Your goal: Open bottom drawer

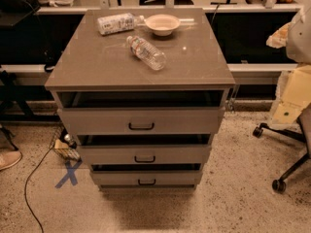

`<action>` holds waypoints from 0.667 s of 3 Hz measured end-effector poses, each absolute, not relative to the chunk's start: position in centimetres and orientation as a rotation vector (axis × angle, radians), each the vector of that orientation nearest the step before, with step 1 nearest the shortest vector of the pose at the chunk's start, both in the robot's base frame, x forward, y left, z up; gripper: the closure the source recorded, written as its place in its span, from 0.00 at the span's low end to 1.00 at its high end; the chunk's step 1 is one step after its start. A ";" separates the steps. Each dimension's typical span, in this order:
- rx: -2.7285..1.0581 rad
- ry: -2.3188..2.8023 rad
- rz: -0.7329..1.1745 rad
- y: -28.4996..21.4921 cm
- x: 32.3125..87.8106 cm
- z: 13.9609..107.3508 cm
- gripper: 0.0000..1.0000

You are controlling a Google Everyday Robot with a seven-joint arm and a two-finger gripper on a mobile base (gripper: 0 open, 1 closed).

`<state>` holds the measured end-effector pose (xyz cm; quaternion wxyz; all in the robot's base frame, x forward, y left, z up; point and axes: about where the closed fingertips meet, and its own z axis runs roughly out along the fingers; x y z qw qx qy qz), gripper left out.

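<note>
I am facing bottom drawer [116,178], lower centre | handle [146,182] pointing outward for pulling | pincer position and state I cannot tell

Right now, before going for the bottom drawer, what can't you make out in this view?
- Gripper: can't be made out, so where it sits is unknown.
- Bottom drawer: the inside is hidden in shadow behind its front panel.
- Its handle: too small to judge the gap behind the bar.
- Clear bottle: label too small to read.
</note>
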<state>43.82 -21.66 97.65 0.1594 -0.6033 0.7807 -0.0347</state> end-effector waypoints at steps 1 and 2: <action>-1.724 2.231 -0.099 -21.7 43.8 97.6 0.00; -1.718 2.272 -0.050 -21.2 43.7 94.9 0.00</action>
